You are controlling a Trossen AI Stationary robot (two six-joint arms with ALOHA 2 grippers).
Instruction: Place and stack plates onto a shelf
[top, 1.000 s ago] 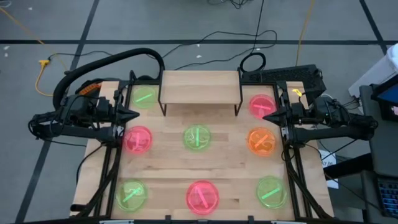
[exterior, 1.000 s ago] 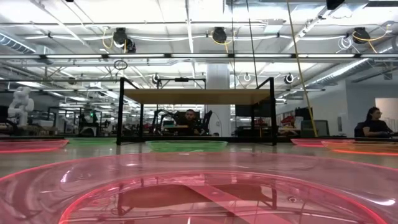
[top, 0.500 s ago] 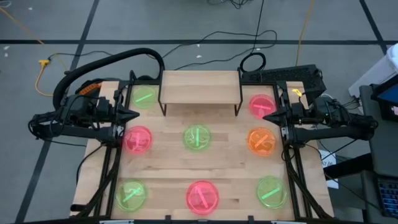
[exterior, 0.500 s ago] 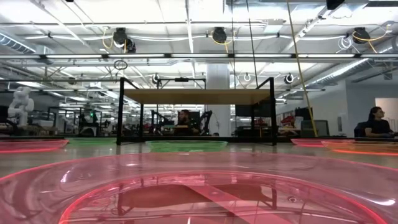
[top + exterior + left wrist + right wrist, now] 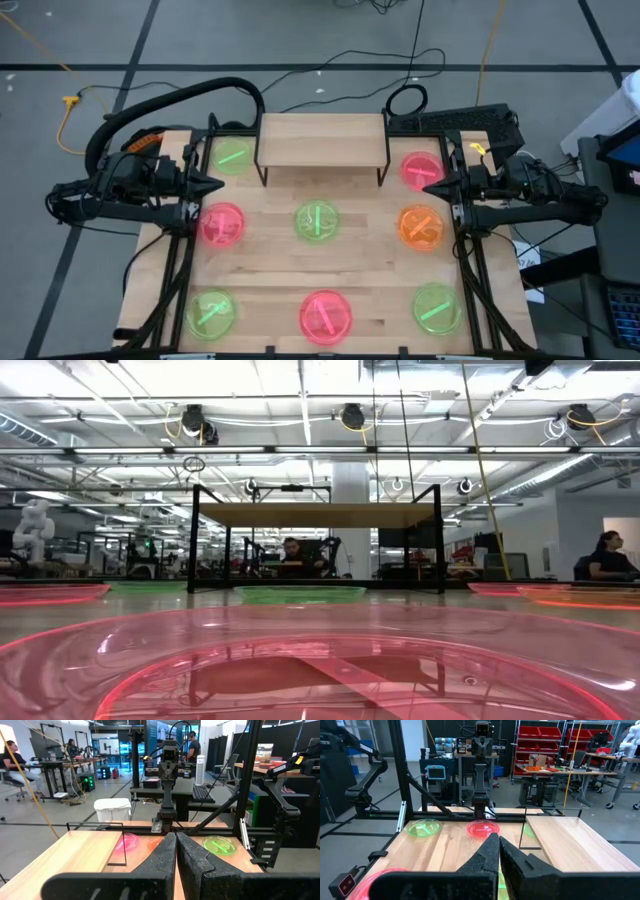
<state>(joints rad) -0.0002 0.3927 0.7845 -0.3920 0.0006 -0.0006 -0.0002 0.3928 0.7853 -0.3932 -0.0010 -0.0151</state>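
Apparently nothing on the table has shifted over the last second: we see both arms parked just as they were, so the task has not begun. Our left gripper (image 5: pixel 214 186) hangs at the left edge of the table, fingers pressed together and holding nothing, between the far-left green plate (image 5: pixel 232 158) and the pink plate (image 5: pixel 222 223) near it. Our right gripper (image 5: pixel 430 187) mirrors it at the right edge, fingers likewise closed and empty, between the far-right pink plate (image 5: pixel 419 168) and the orange plate (image 5: pixel 420 226). The shelf (image 5: pixel 323 141) stands at the far middle of the table with its board bare. The other plates lie flat and apart on the tabletop: a green one (image 5: pixel 317 221) at centre, and along the near edge a green one (image 5: pixel 211 313), a pink one (image 5: pixel 326 314) and another green one (image 5: pixel 436 305). Only a seated person (image 5: pixel 292 556) in the room behind has moved slightly. We judge all eight plates remain to be lifted, and either gripper must first open over its nearest plate.
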